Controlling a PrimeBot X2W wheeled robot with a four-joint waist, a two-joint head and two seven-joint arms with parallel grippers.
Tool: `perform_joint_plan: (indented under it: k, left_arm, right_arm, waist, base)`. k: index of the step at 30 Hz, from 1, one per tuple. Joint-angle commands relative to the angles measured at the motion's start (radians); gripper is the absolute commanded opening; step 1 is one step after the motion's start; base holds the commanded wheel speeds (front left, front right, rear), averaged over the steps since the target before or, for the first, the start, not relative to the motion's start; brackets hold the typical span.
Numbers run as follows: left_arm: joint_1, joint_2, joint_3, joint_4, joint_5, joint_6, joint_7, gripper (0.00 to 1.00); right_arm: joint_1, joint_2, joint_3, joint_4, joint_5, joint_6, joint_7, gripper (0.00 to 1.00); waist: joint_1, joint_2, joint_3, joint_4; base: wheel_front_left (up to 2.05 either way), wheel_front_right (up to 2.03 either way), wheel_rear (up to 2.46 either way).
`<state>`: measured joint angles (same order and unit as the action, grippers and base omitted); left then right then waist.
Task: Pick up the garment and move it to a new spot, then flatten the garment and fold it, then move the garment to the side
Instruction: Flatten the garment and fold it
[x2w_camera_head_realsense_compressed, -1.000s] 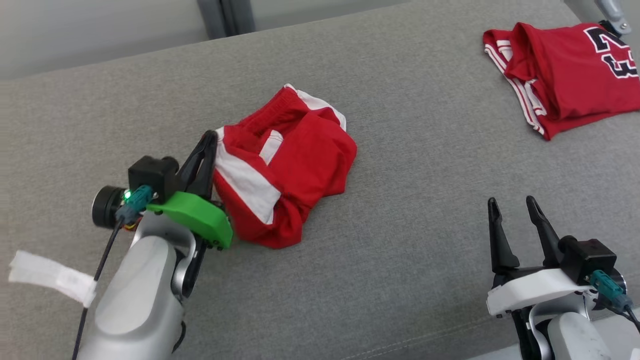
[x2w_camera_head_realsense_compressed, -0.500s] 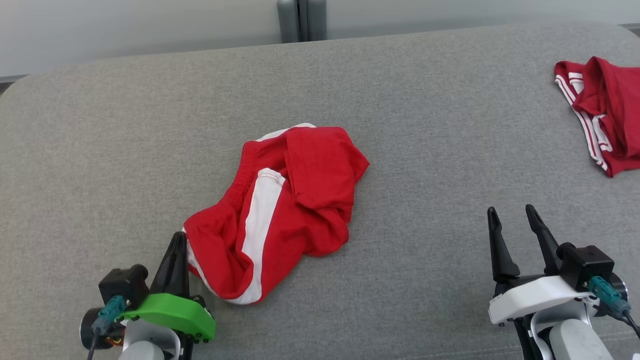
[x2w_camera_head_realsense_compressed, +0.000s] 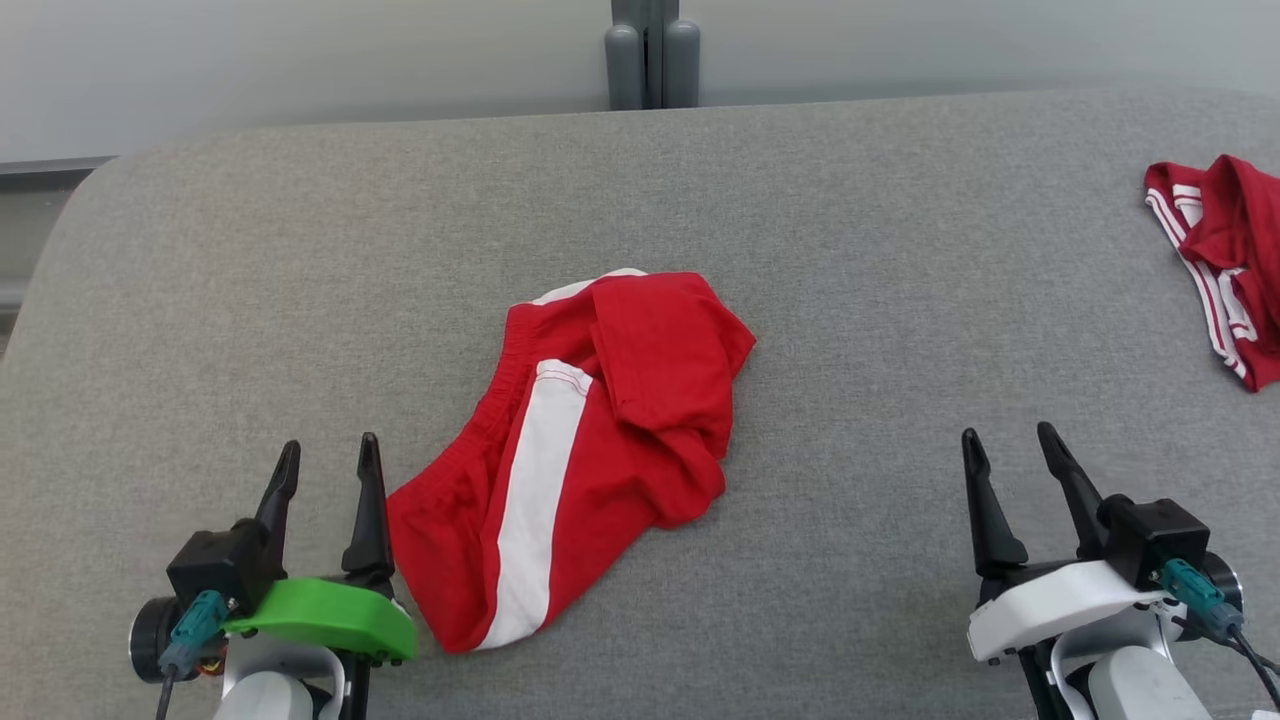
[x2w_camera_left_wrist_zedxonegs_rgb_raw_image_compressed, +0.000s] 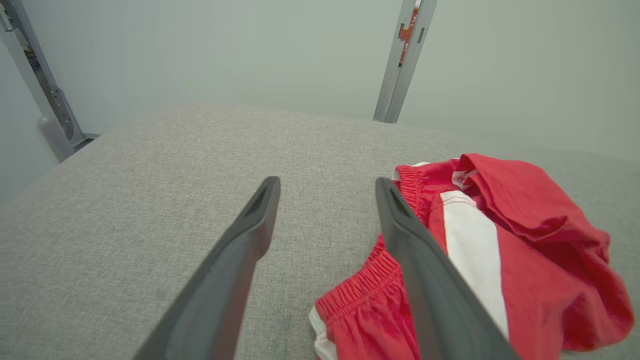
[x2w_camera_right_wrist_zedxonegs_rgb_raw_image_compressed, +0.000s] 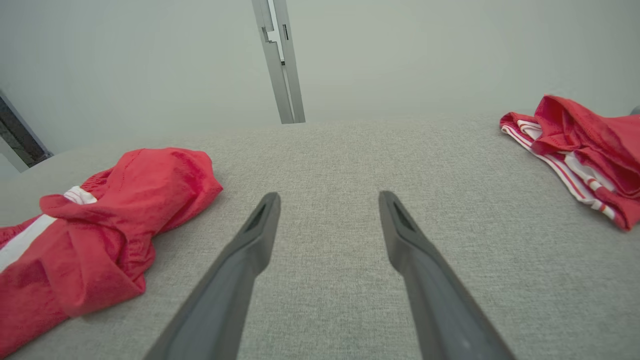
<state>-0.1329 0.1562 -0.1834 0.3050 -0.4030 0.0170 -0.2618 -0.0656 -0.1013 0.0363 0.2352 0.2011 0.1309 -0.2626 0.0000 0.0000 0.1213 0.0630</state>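
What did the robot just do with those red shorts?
The left fingers, shut on the waistband of the red shorts a second ago, drew it out toward the robot, then opened and let go; the shorts now lie beside them. The right fingers stayed open and idle, the red jersey untouched.

You have bare grey cushion (x2w_camera_head_realsense_compressed: 850, 520) between the crumpled red shorts (x2w_camera_head_realsense_compressed: 600, 440) and your right gripper (x2w_camera_head_realsense_compressed: 1006, 430). The shorts lie just beside your left gripper (x2w_camera_head_realsense_compressed: 330, 441), and a red striped garment (x2w_camera_head_realsense_compressed: 1215, 260) occupies the far right.

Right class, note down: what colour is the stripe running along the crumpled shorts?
White, a broad stripe on red shorts; clearest in the head view.
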Motion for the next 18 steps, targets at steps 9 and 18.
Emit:
perform_joint_plan:
  k: [9, 18]
  left_arm:
    - [0.056, -0.037, 0.070, -0.054, 0.080, -0.040, -0.003, 1.00]
    - [0.060, -0.076, 0.100, -0.049, 0.120, -0.073, -0.003, 1.00]
  right_arm:
    - [-0.066, -0.021, 0.146, 0.026, 0.008, 0.000, -0.003, 1.00]
    - [-0.258, -0.035, 0.393, 0.147, 0.029, 0.000, 0.035, 1.00]
  waist:
    - [0.0000, 0.0000, -0.011, 0.048]
    - [0.0000, 0.0000, -0.004, 0.121]
  base:
    - [0.00, 0.00, 0.00]
    - [0.00, 0.00, 0.00]
